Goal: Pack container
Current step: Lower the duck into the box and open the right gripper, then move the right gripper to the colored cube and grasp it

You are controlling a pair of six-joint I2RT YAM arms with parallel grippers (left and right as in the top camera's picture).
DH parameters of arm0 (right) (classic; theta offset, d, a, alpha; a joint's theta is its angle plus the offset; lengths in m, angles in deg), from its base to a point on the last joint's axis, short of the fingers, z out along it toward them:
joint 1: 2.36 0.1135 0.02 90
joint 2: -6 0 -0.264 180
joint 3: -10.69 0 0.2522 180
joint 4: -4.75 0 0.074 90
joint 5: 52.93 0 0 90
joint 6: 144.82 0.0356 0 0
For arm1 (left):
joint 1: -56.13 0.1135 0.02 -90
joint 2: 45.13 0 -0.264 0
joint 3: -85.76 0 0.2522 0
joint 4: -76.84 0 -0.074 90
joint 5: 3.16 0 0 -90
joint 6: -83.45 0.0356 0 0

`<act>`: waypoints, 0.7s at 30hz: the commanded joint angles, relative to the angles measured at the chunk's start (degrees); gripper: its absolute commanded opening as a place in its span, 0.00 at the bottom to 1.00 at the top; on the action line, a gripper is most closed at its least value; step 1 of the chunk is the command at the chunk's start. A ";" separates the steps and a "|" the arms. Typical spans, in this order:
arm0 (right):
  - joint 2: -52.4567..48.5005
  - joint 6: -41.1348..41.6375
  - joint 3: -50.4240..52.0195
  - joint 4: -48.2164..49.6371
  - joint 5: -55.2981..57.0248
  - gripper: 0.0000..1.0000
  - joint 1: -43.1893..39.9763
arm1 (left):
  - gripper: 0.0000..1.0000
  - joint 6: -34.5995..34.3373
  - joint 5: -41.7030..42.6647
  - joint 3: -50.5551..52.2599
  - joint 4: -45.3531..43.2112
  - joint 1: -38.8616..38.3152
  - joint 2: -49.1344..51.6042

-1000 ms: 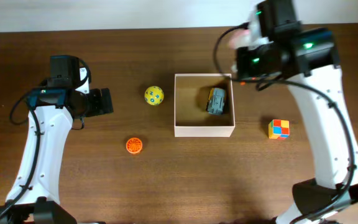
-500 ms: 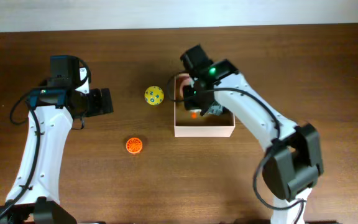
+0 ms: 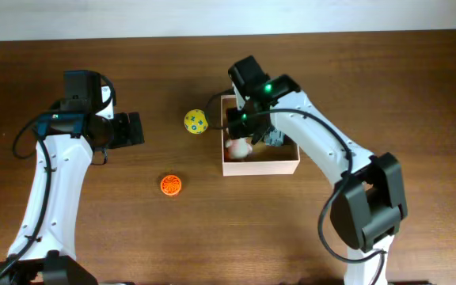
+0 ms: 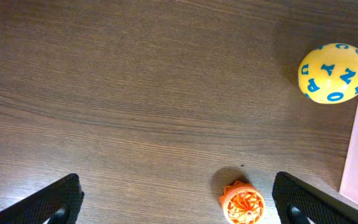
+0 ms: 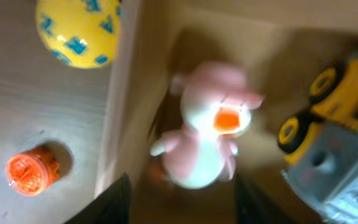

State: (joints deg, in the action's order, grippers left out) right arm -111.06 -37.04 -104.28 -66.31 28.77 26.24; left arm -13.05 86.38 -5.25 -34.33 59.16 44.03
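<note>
The yellow ball [image 4: 334, 73] carried blue capital letters, Y, Z and N among them; U and O were also legible. No other text was readable.

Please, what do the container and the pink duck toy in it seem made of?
The container: likely cardboard, matte; thin white walls, tan floor. The pink duck toy: probably plastic or rubber; smooth rounded surface, but the view is blurred.

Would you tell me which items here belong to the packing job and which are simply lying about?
In the job: container; pink duck and toy truck inside it.
Lying about, likely still to pack: yellow letter ball; orange disc; both outside it.
</note>
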 commanded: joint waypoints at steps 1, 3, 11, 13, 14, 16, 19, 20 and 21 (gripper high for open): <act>6.47 -1.29 -8.63 -4.66 4.37 0.51 -0.66 | 0.99 0.76 -0.39 -1.01 0.04 0.28 0.24; 9.18 -1.31 -16.15 -11.17 10.23 0.57 -2.01 | 0.99 0.76 -0.39 -1.01 0.04 0.28 0.24; 14.40 -2.51 -29.33 -26.80 18.64 0.74 -16.55 | 0.99 0.76 -0.39 -1.01 0.04 0.28 0.24; 14.08 -2.60 -28.35 -29.44 18.62 0.76 -20.41 | 0.99 0.76 -0.39 -1.01 0.04 0.28 0.24; 13.86 -2.60 -27.28 -30.53 18.53 0.76 -22.34 | 0.99 0.76 -0.39 -1.01 0.04 0.28 0.24; 13.27 -2.71 -23.41 -32.15 18.40 0.76 -26.23 | 0.99 0.76 -0.39 -1.01 0.04 0.28 0.24; 12.66 -5.73 -15.80 -31.34 16.06 0.77 -29.99 | 0.99 0.76 -0.39 -1.01 0.04 0.28 0.24; 12.50 -7.39 -12.22 -30.23 14.47 0.77 -31.15 | 0.99 0.76 -0.39 -1.01 0.04 0.28 0.24; 12.48 -8.74 -9.31 -29.09 13.27 0.79 -31.93 | 0.99 0.76 -0.39 -1.01 0.04 0.28 0.24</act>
State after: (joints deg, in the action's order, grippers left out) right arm -96.70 -41.04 -121.33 -96.66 45.54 -3.09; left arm -13.05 86.38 -5.25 -34.31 59.16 44.03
